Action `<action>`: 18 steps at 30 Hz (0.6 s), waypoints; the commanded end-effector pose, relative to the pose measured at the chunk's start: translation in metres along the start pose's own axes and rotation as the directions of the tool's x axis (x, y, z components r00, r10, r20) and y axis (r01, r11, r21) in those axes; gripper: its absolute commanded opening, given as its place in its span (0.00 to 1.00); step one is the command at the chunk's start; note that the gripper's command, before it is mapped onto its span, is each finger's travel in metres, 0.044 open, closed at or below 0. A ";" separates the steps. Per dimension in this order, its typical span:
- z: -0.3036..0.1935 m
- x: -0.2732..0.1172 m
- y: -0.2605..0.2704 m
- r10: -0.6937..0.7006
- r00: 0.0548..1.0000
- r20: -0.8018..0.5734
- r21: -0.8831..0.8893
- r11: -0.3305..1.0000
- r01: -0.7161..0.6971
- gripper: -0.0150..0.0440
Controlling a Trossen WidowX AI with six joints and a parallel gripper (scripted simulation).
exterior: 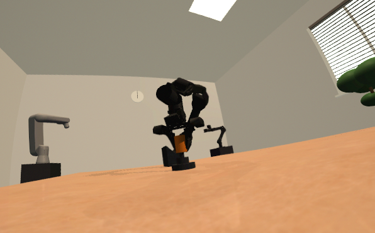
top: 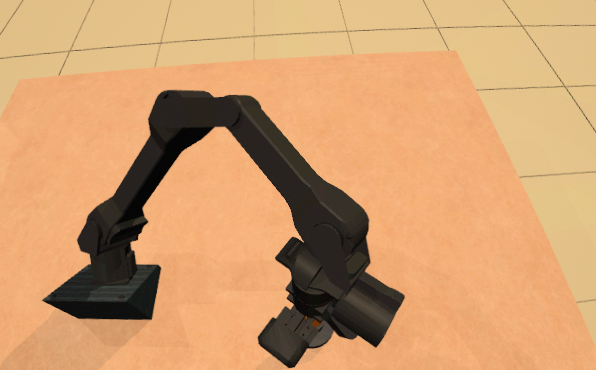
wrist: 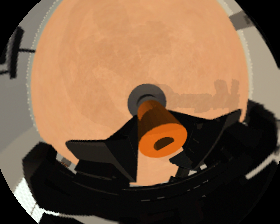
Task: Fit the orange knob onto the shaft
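The orange knob [top: 316, 323] [exterior: 180, 144] [wrist: 161, 125] is between the fingers of my gripper [top: 312, 327] [exterior: 181, 147] [wrist: 151, 115], which is shut on it. In the exterior view the knob leans slightly. The wrist view shows its upper end, with a dark hole that has a flat side. The dark round pedestal [top: 323, 341] [exterior: 183, 166] [wrist: 133, 101] stands on the table under the knob. A gap with a dark narrow part separates the knob's lower edge from the pedestal's raised middle. I cannot tell whether the shaft's tip is inside the knob; its flat side is hidden.
The arm's own base [top: 105, 295] [exterior: 168, 157] stands on the table top [top: 420, 150] [exterior: 201, 195], left of the pedestal in the top view. The arm arches over from it. Two other robots, a grey one [exterior: 38, 135] and a small dark one [exterior: 221, 136], stand in the background.
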State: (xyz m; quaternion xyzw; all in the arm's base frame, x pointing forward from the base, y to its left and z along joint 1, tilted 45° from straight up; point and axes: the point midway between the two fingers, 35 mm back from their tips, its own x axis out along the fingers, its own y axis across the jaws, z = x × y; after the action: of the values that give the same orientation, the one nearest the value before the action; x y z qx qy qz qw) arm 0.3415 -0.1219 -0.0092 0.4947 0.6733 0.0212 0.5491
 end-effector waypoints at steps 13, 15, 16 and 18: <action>0.004 -0.004 0.000 -0.001 1.000 0.002 0.206 0.979 0.001 0.25; 0.003 -0.004 0.000 -0.001 1.000 0.002 0.206 0.979 0.001 0.25; 0.003 -0.003 0.000 -0.001 1.000 0.002 0.206 0.979 0.001 0.25; 0.003 -0.003 -0.001 -0.001 1.000 0.002 0.206 0.979 0.001 0.25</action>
State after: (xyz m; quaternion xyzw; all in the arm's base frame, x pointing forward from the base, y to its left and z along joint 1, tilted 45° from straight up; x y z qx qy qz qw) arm 0.3438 -0.1245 -0.0073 0.5451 0.6720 -0.0427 0.4995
